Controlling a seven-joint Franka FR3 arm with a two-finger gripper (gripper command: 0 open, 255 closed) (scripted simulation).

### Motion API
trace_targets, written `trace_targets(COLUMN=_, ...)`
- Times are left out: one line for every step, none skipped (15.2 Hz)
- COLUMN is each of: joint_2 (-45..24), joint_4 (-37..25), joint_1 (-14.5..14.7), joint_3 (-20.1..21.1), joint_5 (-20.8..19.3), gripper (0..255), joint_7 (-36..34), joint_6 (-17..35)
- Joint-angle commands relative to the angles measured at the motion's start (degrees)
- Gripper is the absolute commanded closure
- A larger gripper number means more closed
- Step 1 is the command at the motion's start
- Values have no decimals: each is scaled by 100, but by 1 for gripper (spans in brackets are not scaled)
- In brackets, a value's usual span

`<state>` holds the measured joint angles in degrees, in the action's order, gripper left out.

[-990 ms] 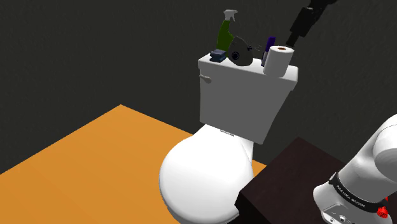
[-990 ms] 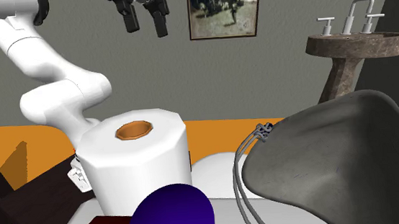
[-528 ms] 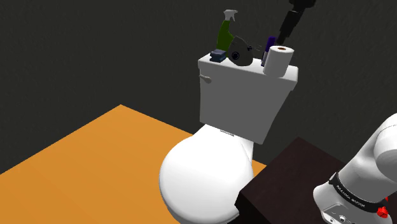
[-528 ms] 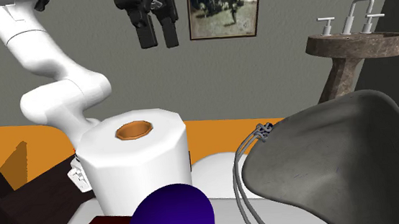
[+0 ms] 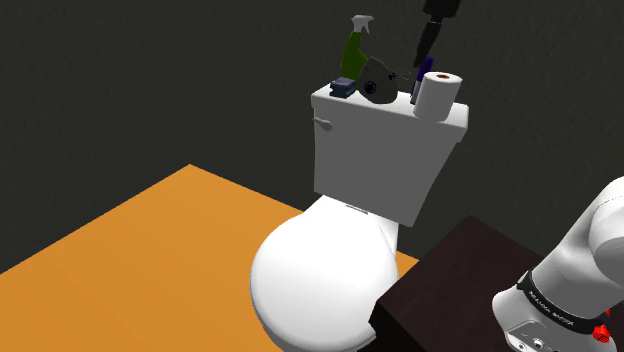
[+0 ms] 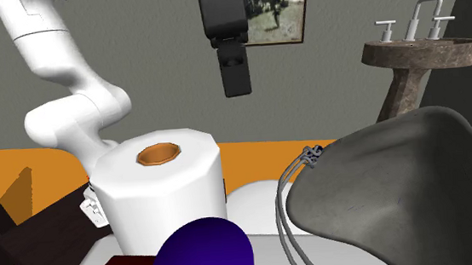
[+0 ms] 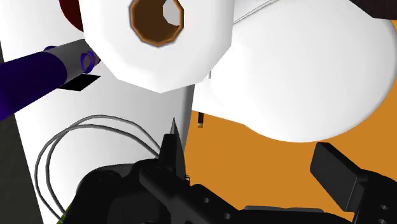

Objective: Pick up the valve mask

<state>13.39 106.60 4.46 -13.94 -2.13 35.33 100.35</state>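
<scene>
The valve mask [image 5: 377,84] is a dark grey cup lying on the toilet tank lid [image 5: 342,106], between a green spray bottle [image 5: 354,52] and a purple bottle [image 5: 422,74]. In the second exterior view the mask [image 6: 401,193] looms large, its thin grey straps [image 6: 292,202] looping toward the toilet roll [image 6: 166,192]. My gripper [image 5: 419,60] hangs just above the tank, over the purple bottle and beside the mask, touching neither. In the wrist view the fingers stand apart around the gripper [image 7: 251,160], with the mask [image 7: 105,194] and its straps [image 7: 76,127] by one finger.
A white toilet roll [image 5: 437,94] stands at the tank's end toward the shoulder view's right. A small blue-grey item [image 5: 343,88] sits by the spray bottle. Below are the white toilet lid [image 5: 315,275], orange floor [image 5: 150,240] and my dark stand [image 5: 450,285]. A stone sink [image 6: 421,55] is far off.
The gripper has travelled toward the shoulder view's left and dropped closer to the tank. It has turned, so the second exterior view sees it edge-on. Nothing on the tank moved.
</scene>
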Motion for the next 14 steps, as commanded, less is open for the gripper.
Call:
trace_targets(joint_2=-620, joint_4=-531, joint_1=16, joint_3=-173, joint_5=207, gripper=0, joint_7=482, joint_6=-57)
trace_targets(joint_2=-902, joint_4=-795, joint_1=6, joint_3=-238, joint_5=316, gripper=0, joint_7=702, joint_6=-116)
trace_targets(joint_2=-1191, joint_4=-1073, joint_1=-16, joint_3=-291, joint_5=429, gripper=0, joint_7=918, joint_6=-188)
trace_targets(joint_2=-1485, joint_4=-1367, joint_1=-44, joint_3=-336, joint_5=545, gripper=0, joint_7=1129, joint_6=-271)
trace_targets(joint_2=-1786, joint_4=-1677, joint_1=-85, joint_3=-369, joint_5=663, gripper=0, joint_7=1334, joint_6=-367)
trace_targets(joint_2=-1870, joint_4=-1766, joint_1=-108, joint_3=-365, joint_5=694, gripper=0, joint_7=1388, joint_6=-396)
trace_targets(joint_2=-1855, joint_4=-1670, joint_1=-111, joint_3=-357, joint_5=690, gripper=0, joint_7=1389, joint_6=-314)
trace_targets(joint_2=-1842, joint_4=-1577, joint_1=-109, joint_3=-354, joint_5=686, gripper=0, joint_7=1390, joint_6=-233)
trace_targets(joint_2=-1831, joint_4=-1486, joint_1=-106, joint_3=-352, joint_5=683, gripper=0, joint_7=1392, joint_6=-153)
trace_targets(joint_2=-1821, joint_4=-1396, joint_1=-103, joint_3=-350, joint_5=681, gripper=0, joint_7=1394, joint_6=-73)
trace_targets(joint_2=-1813, joint_4=-1309, joint_1=-101, joint_3=-349, joint_5=680, gripper=0, joint_7=1397, joint_6=7)
trace_targets(joint_2=-1806, joint_4=-1224, joint_1=-99, joint_3=-347, joint_5=678, gripper=0, joint_7=1400, joint_6=86)
trace_targets(joint_2=-1799, joint_4=-1093, joint_1=-96, joint_3=-345, joint_5=678, gripper=0, joint_7=1405, joint_6=209)
trace_targets(joint_2=-1797, joint_4=-1091, joint_1=-96, joint_3=-345, joint_5=677, gripper=0, joint_7=1404, joint_6=210)
